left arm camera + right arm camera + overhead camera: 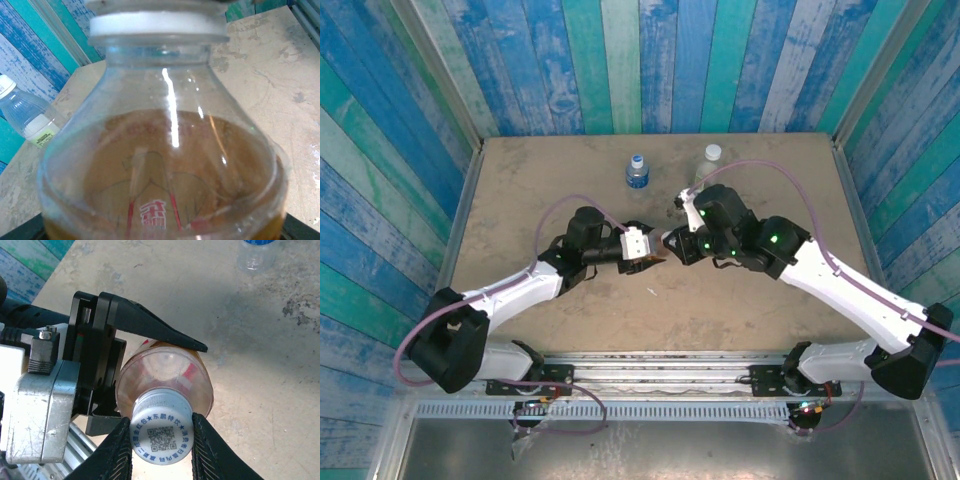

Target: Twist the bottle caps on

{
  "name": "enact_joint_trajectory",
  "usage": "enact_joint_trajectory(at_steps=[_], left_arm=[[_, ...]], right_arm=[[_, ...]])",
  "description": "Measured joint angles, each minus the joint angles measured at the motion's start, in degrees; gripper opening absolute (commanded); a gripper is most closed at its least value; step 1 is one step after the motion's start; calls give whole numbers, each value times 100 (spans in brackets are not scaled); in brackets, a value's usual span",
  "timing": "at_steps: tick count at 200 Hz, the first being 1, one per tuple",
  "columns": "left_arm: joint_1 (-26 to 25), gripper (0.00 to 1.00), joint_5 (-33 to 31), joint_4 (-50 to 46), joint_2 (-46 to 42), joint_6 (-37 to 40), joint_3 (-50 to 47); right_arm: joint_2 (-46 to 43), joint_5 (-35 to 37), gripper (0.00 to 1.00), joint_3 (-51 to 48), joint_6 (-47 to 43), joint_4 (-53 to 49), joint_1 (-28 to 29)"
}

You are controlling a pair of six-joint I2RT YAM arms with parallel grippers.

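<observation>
**Stained worktop, painted plank walls**

A tan, blotchy worktop [520, 310] sits inside 3 walls [650, 60] of blue, teal and white planks. Along its near edge runs a metal rail [660, 362], then a slotted strip [720, 410] and a grey tray [670, 450].

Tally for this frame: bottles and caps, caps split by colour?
Bottles: 3 (blue-label bottle, pale bottle, orange bottle)
White caps: 3 (blue-label bottle's cap, pale bottle's cap, orange bottle's cap)
Total: 6
</observation>
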Motion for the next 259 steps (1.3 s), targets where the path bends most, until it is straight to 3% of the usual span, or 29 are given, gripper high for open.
enact_joint_trajectory(at_steps=[20,46,96,126,163,186,220,241,259], left_arm=[[-33,59,81,72,0,39,2],[-72,59,199,70,0,98,2],[-76,59,256,70,0,133,2],[-76,59,262,68,0,140,2],[-76,59,269,68,0,151,2],[-74,59,267,61,0,170,2],[-74,59,262,39,0,195,2],[-72,59,258,26,0,188,2],[-37,59,205,-17,0,164,2]], right_arm=[[-4,-201,61,125,-704,-149,-111],[9,-398,66,487,-2317,-726,-214],[227,-188,58,1270,-5119,-1563,63],[575,-144,48,1561,-5976,-1773,164],[815,-122,37,1563,-6295,-1880,166],[844,-103,17,1563,-6356,-1902,166],[855,-87,12,1565,-6240,-1908,166],[855,-127,9,1534,-5637,-1838,111],[737,-175,3,1257,-4478,-1473,42]])
